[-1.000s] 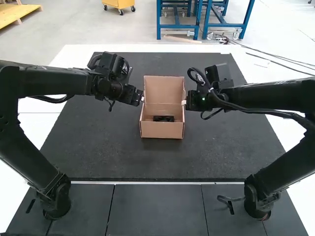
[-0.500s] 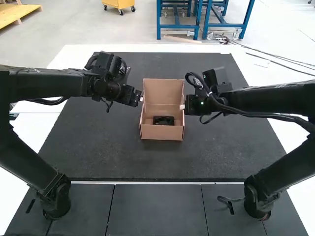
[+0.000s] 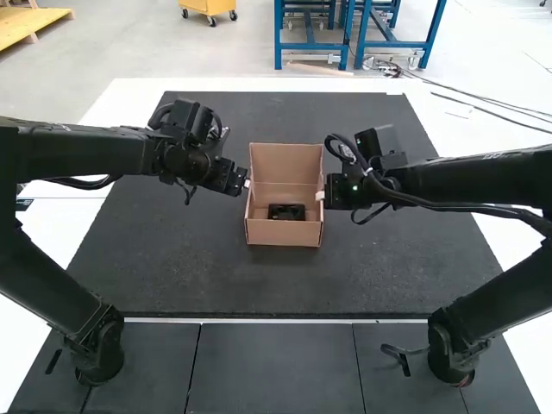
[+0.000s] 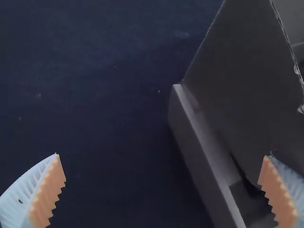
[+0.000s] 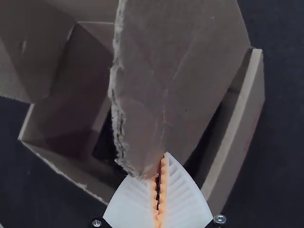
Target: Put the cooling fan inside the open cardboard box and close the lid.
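The open cardboard box (image 3: 284, 226) stands mid-mat with its lid (image 3: 286, 162) upright at the back. The black cooling fan (image 3: 286, 210) lies inside on the box floor. My left gripper (image 3: 244, 182) is at the box's left wall, open wide, with the left side flap (image 4: 247, 95) standing between its fingers (image 4: 45, 194). My right gripper (image 3: 321, 195) is at the box's right wall. Its ribbed fingers (image 5: 178, 190) are shut on the lower edge of the right side flap (image 5: 175, 80), with the box interior (image 5: 66, 109) beyond it.
The box rests on a black mat (image 3: 172, 259) laid over a white table (image 3: 121, 90). Open mat lies in front of the box and to both sides, beneath the arms.
Both grippers have slid along the box's sides toward the front. The lid's top edge sits a little lower than before.
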